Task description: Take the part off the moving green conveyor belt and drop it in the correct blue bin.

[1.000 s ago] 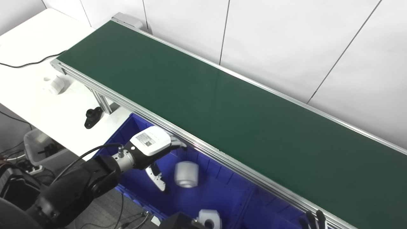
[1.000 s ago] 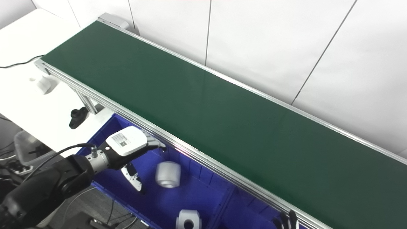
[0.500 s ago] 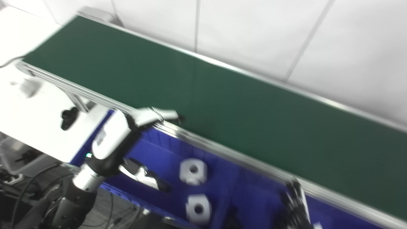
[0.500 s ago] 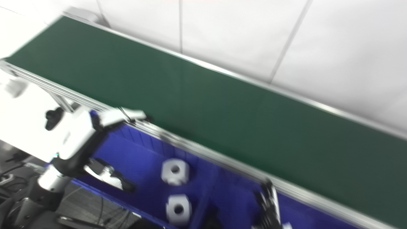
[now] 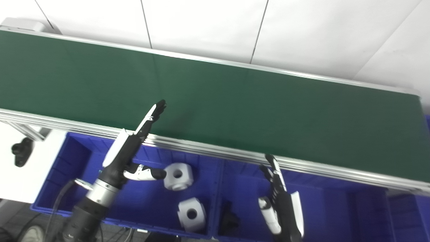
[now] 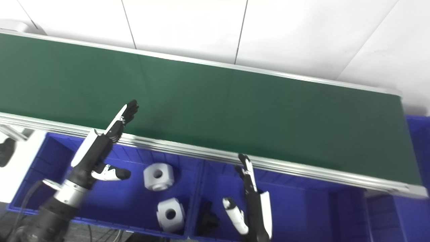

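Observation:
The green conveyor belt (image 5: 235,107) runs across the picture with no part on it. My left hand (image 5: 129,151) is open, its fingers stretched over the belt's near rail and its thumb out over the left blue bin (image 5: 77,168). Two white blocks with a round hole lie in that bin, one (image 5: 178,172) just right of the thumb and one (image 5: 191,210) nearer me. My right hand (image 5: 282,203) is open and edge-on above the middle blue bin (image 5: 319,201), which holds a black part (image 5: 229,220).
The belt's aluminium rail (image 5: 302,166) separates belt and bins. A further blue bin (image 6: 416,124) shows at the right edge. A white table with a black part (image 5: 20,152) on it stands at the left. White wall panels rise behind the belt.
The camera has swung right, so the whole scene shifted. The white part fell from my left hand into the left bin and came to rest; that hand has stretched out. My right hand has barely moved but shows more fully.

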`<state>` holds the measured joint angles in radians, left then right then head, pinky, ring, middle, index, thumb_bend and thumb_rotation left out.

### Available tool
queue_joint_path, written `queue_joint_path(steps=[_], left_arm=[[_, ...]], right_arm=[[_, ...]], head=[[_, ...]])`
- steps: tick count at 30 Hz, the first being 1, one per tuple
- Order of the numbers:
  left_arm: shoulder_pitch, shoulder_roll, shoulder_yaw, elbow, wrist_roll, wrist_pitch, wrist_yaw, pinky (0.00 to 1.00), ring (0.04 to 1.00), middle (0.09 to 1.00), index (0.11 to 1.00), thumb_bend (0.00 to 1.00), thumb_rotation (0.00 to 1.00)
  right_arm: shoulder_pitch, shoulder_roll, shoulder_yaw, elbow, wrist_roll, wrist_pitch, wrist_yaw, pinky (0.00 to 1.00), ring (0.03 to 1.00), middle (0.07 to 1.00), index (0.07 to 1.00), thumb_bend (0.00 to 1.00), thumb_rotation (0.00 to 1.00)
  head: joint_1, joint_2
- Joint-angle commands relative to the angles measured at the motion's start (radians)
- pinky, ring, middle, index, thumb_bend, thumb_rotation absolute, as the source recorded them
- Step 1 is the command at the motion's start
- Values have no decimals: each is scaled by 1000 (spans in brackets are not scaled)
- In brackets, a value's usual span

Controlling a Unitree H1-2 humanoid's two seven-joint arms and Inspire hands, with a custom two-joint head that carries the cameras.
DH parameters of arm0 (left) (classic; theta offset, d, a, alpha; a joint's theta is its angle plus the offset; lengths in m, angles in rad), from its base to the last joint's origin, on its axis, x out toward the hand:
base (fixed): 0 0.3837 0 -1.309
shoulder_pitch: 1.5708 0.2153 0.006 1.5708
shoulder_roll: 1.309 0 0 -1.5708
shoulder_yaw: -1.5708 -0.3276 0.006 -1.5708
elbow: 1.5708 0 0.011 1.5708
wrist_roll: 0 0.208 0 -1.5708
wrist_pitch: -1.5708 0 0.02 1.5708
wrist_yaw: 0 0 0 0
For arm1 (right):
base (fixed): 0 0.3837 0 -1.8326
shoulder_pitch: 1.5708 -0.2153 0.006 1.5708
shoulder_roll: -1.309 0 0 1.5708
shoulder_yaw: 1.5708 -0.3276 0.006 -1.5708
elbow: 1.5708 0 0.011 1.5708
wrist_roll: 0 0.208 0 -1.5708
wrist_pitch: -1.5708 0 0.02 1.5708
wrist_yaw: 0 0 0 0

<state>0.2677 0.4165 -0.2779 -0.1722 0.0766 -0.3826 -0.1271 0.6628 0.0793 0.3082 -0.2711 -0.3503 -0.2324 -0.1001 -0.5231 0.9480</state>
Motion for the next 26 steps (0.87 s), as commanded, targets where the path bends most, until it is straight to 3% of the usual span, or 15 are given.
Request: queue_joint_path(steps=[1, 11, 16, 26], left_arm=[[-11, -4, 6, -2, 7, -62, -24, 1000, 1000, 1000, 1000, 1000, 563], [4, -12, 13, 45, 15, -82, -80, 1000, 1000, 1000, 1000, 1000, 597], [15, 5, 19, 47, -20, -80, -122, 987, 1000, 1000, 1000, 1000, 594], [32, 9, 33, 95, -36, -87, -155, 983, 1000, 1000, 1000, 1000, 625]], right_arm=[[-14, 114, 75, -15, -20, 5, -23, 943, 890, 995, 966, 853, 1000], [-14, 101, 94, 18, -4, -14, -59, 953, 883, 972, 960, 873, 1000], [-20, 106, 107, 48, -6, -24, -86, 970, 892, 959, 954, 860, 1000], [-34, 101, 122, 122, -3, -70, -115, 926, 882, 962, 959, 831, 1000]], head=[[0, -2], [-26, -53], [-120, -82], [-95, -143]])
